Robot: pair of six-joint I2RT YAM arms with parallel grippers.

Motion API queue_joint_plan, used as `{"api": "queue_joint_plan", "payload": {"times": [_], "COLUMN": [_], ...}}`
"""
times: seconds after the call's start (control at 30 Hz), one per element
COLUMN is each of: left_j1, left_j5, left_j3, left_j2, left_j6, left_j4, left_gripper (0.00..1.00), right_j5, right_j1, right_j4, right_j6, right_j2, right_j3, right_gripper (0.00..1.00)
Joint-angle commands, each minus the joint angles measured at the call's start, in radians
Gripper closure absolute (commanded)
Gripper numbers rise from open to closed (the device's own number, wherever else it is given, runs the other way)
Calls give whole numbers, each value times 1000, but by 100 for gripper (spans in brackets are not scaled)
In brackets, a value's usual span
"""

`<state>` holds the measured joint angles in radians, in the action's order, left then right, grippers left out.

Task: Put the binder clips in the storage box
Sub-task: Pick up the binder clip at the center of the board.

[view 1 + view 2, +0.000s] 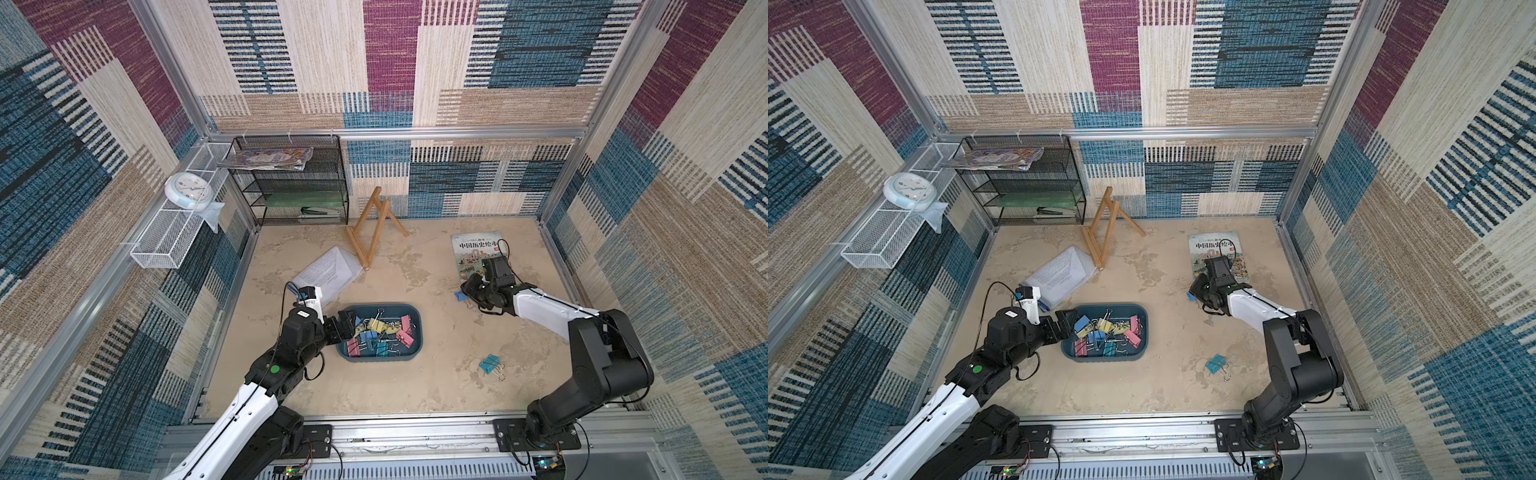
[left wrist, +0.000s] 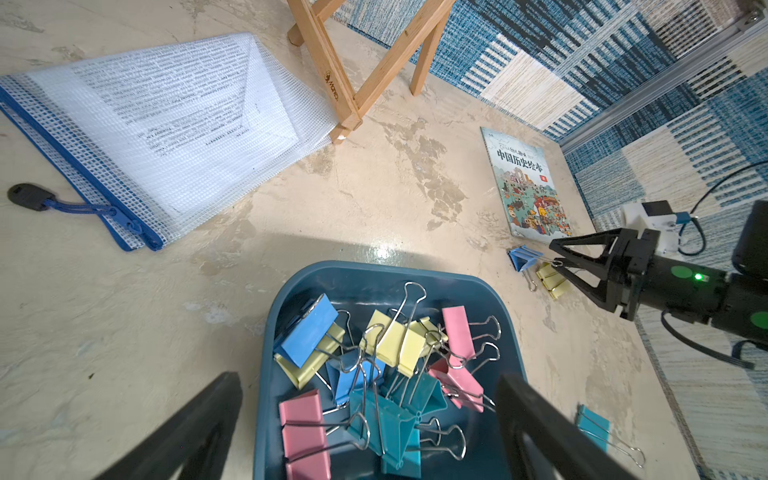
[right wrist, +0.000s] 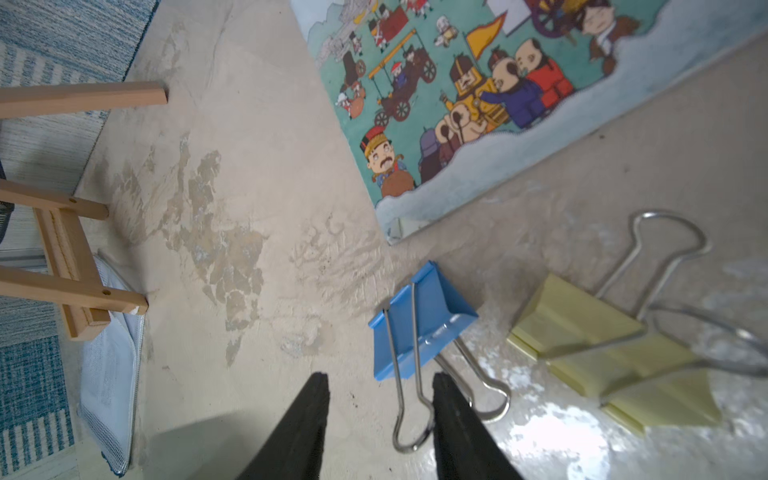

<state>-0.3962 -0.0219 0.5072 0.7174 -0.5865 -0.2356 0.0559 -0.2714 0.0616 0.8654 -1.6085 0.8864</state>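
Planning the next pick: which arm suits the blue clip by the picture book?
Right: the right hand brackets a wire handle of the blue clip; the left hand hangs over the storage box.

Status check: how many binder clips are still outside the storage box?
Done: most binder clips lie piled in the storage box. In hand: nothing gripped yet; the right gripper straddles the wire handle of the blue binder clip, jaws apart. The left gripper hangs open at the box's edge. Left, three: that blue clip, the yellow binder clip beside it, and the teal binder clip alone on the table.
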Motion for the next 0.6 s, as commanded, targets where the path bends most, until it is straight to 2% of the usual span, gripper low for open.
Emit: {"api": "queue_joint_plan", "payload": {"times": [0.0, 0.1, 0.3, 0.57], "left_j1": [1, 0, 0, 0], "left_j5": [13, 14, 16, 8], "left_j3": [-2, 0, -4, -1], "left_j2": [-4, -9, -10, -4], "left_j6": [14, 17, 11, -2], "left_j4": [2, -1, 2, 12], "left_gripper": [1, 1, 1, 1], "right_j5": [29, 28, 35, 78], "right_j1": [0, 0, 0, -11], "right_j4": [-15, -21, -12, 11], "right_j6": [-10, -18, -52, -100], "right_j2": [-20, -12, 23, 184], "right_j3": [19, 13, -5, -42], "right_gripper": [64, 74, 88, 99]}}
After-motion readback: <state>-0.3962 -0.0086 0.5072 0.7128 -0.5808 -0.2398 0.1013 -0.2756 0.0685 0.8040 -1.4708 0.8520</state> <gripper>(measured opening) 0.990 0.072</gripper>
